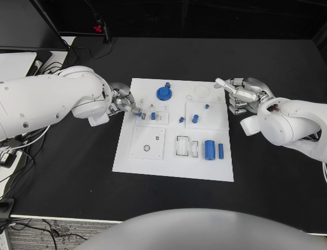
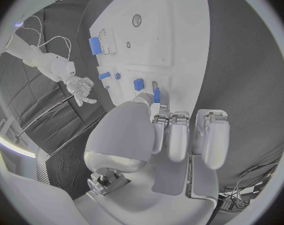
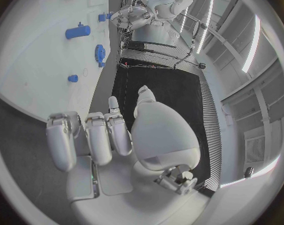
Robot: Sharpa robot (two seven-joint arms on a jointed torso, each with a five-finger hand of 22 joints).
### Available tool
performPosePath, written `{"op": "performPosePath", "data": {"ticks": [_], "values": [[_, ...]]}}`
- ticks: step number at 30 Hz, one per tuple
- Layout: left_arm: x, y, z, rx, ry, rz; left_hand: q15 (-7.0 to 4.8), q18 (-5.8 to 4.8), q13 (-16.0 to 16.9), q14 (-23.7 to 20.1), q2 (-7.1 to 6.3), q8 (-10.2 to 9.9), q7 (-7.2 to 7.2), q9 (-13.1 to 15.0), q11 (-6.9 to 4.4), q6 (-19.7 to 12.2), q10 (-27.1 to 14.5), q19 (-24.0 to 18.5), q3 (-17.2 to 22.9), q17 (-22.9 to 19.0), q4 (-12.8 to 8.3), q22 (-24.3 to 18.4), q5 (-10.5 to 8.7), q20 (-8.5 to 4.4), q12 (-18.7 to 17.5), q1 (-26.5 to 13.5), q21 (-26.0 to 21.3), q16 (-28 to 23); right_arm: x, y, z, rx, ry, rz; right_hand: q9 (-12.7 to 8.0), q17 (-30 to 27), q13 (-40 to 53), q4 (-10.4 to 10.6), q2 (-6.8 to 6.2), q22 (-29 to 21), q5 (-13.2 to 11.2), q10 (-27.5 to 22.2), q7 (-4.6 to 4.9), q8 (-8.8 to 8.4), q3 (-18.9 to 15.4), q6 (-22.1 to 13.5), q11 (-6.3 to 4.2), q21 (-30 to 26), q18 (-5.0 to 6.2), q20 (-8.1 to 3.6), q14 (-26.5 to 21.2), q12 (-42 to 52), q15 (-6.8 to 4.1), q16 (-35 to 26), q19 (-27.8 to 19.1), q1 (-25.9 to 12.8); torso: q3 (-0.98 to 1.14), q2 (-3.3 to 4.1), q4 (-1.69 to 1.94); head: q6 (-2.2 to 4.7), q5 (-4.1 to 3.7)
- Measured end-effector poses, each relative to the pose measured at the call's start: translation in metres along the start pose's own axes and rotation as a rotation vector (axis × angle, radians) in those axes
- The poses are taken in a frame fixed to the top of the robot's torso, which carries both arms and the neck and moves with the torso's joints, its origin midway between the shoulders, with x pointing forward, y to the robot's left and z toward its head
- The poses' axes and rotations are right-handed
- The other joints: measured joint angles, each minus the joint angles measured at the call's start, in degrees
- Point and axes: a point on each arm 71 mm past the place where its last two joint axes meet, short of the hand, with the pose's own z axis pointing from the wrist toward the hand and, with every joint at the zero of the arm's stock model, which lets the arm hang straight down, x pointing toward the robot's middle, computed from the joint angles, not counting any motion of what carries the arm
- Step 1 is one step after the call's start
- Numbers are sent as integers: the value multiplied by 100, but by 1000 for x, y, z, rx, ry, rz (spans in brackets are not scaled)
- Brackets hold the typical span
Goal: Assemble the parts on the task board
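Your left hand pinches a small blue part at its fingertips over the task board, while your right hand hovers empty, fingers loosely apart, beside the board's edge.

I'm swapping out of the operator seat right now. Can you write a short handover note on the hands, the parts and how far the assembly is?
Left hand: at the board's left edge, pinching a small blue piece over the upper-left block.
Right hand: at the board's right edge, holding nothing, fingers apart.
Task board: centred on the table. The blue gear sits near its top; small blue pegs are in the middle blocks; a blue cylinder and a thin blue bar are at lower right.
Done: I cannot tell which parts are fully seated.
Left: place the held piece, then check the rest.
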Motion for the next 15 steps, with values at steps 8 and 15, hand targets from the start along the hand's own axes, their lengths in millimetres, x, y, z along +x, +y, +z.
{"op": "performPosePath", "data": {"ticks": [8,15], "values": [[1,0,3,-6,2,3,0,0,2,0,-2,-7,-2,3,7,-2,5,0,9,0,8,0,-8,0,11,3,0,0,0,0,0,0,1,0,0,0,0,0,0,0,0,0,0,0,0,0,0,0,0,0,0,0,0,0,0,0,1,-1,-2,0,3],[3,-3,4,-4,12,10,1,0,4,0,-12,-21,-8,7,21,-8,18,0,17,0,16,0,-9,0,15,15,0,0,0,0,0,0,1,0,0,0,0,0,0,4,0,0,0,0,0,0,0,0,-1,0,0,0,0,0,0,0,-1,-2,-7,0,-6]]}}
